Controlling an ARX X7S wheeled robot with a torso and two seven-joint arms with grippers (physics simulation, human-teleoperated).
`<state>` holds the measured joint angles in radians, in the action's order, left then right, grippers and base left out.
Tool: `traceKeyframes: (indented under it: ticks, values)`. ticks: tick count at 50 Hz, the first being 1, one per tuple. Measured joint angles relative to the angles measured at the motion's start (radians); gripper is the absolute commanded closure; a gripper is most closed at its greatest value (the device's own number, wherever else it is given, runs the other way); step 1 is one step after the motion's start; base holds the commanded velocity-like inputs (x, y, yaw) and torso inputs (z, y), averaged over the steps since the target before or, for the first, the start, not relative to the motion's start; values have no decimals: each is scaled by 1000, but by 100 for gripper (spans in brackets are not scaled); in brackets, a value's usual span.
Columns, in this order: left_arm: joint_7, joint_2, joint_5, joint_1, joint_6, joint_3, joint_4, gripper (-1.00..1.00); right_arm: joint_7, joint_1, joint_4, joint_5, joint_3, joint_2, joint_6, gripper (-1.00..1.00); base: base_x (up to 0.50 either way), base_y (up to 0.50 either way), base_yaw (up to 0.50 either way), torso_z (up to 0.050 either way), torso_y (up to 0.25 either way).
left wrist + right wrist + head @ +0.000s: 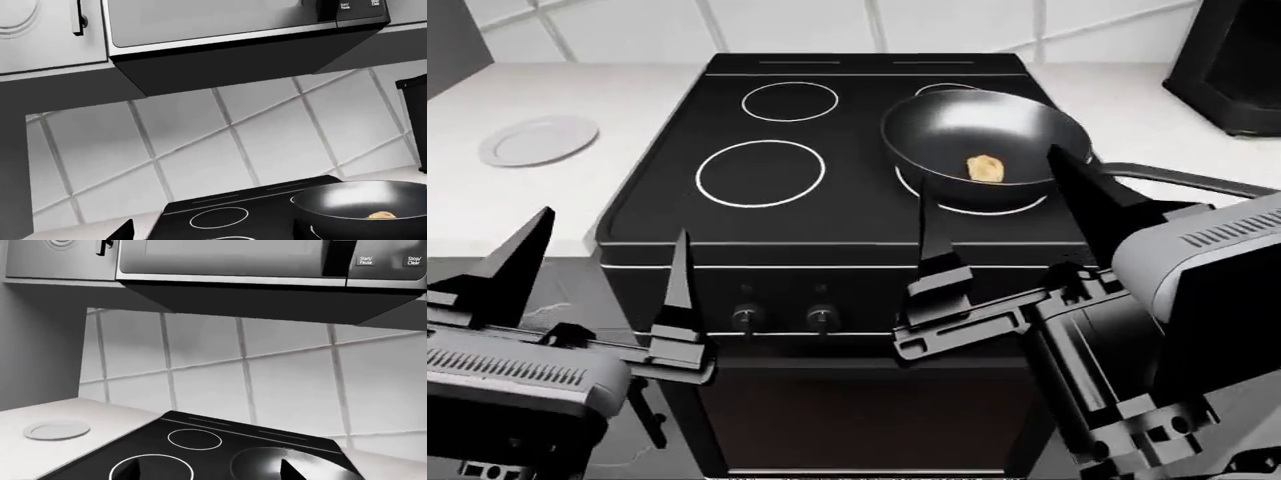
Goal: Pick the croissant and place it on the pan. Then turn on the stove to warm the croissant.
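Golden-brown crescent croissant [988,167] lies inside the deep glossy black pan [941,135], on the near right burner of the black glass-topped stove [667,215]. Placing looks done; the knobs [819,318] on the stove's near front come next. They sit between the two pincers, below and left of the right pincer [994,225], which seems nearer. Right pincer spread apart, empty. Left pincer [601,270] likewise apart, empty, at near left.
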<state>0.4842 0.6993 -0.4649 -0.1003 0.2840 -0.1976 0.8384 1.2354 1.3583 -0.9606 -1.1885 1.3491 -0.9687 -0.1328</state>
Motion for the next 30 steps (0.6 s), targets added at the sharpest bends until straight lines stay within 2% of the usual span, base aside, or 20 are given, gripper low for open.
traceKeyframes:
  ticks: [15,22,30]
  values:
    - [27,-40,157,47,-95,-38,-70,-100,-27,-199,68,252,28,30,157,-100,0,0,0,-50,0]
    - [39,-56,192,62,-135,-41,-107,-100,-8,-262,68,460,73,43,121,-100,0,0,0,-50,0]
    - [42,-72,222,81,-178,-53,-149,-100,17,-343,95,626,109,47,157,-100,0,0,0,-50,0]
